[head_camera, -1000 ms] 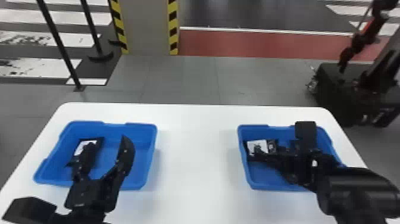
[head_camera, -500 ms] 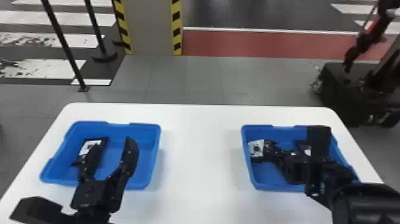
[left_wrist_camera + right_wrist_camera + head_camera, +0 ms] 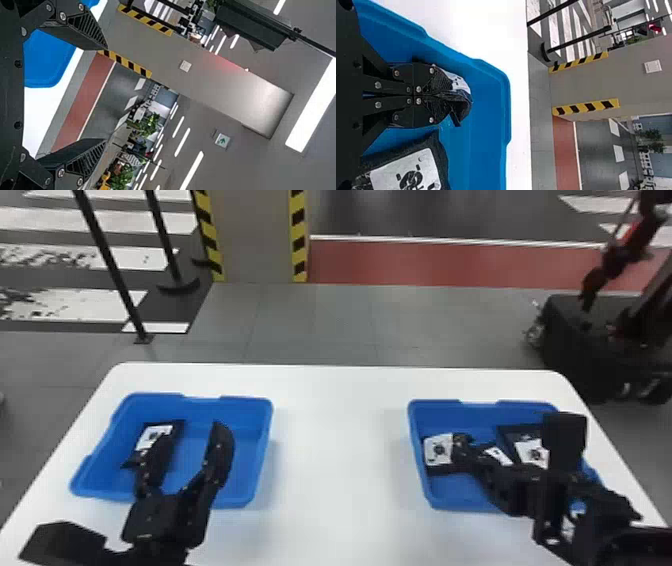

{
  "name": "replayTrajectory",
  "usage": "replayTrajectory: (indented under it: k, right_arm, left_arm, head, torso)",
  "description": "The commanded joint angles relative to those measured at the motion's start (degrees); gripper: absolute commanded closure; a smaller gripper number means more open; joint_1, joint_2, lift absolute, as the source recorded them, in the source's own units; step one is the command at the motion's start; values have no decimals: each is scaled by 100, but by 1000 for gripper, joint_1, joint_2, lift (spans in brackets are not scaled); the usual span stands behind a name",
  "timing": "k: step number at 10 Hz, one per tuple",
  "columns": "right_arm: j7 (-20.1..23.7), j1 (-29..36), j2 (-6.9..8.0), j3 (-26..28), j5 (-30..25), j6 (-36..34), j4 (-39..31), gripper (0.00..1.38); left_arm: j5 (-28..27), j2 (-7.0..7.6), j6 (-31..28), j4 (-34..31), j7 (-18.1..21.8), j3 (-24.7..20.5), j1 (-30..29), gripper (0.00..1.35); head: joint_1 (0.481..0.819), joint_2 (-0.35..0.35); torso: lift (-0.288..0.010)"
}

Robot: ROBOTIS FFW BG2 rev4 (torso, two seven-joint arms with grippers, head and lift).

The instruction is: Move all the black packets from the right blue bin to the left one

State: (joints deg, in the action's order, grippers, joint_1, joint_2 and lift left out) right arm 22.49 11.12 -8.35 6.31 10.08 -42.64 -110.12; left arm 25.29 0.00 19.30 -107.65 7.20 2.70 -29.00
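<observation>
In the head view my left gripper [image 3: 191, 432] is open above the left blue bin [image 3: 182, 404], one finger partly in front of a black packet [image 3: 149, 438] with a white label. Its fingers also stand wide apart in the left wrist view, the gripper [image 3: 105, 94] holding nothing. My right gripper [image 3: 459, 446] is low in the right blue bin [image 3: 434, 408], at a labelled black packet [image 3: 438, 451] by the bin's left wall. The right wrist view has the gripper [image 3: 440, 95] shut on this crumpled packet [image 3: 462, 94]. Another black packet [image 3: 405, 171] lies beside it, partly behind the right arm in the head view.
Both bins stand on a white table [image 3: 340, 450], with a wide stretch of tabletop between them. A small white-labelled piece [image 3: 499, 455] shows behind the right fingers. Beyond the table are floor, dark posts and a black wheeled base [image 3: 575, 340].
The head view has shifted slightly. My right gripper has drawn a little to the right within its bin, uncovering more of the packets there. The left gripper stays over the left bin, open.
</observation>
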Motion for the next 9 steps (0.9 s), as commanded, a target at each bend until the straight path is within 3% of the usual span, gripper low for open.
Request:
replayTrajectory:
  k: [1,3,4,5,7,9]
  right_arm:
    - [1,575,-141,107,443,-432,-1131,1174]
    - [45,1194,-369,318,970,-882,-2663,1174]
    - [194,1180,-466,318,1304,-896,-2860,1174]
    - [554,955,-457,318,1576,-840,-2621,1174]
    - [1820,-29,-255,301,1822,-460,-962,1174]
    - [2479,-634,-194,204,1945,-193,163,1174]
  left_arm:
    - [73,-15,82,0,9,11,-10,213]
    - [275,-15,166,0,18,55,-24,213]
    - [433,-15,194,0,27,99,-24,213]
    - [530,-15,180,0,36,143,-10,213]
    - [644,-15,96,-155,71,169,18,213]
    - [943,-15,-101,-366,123,257,4,213]
  head:
    - [695,-5]
    - [695,14]
    - [695,32]
    - [695,61]
    - [695,99]
    - [695,104]
  torso:
    - [-110]
    - [-110]
    - [-110]
    - [-110]
    - [-110]
    - [-110]
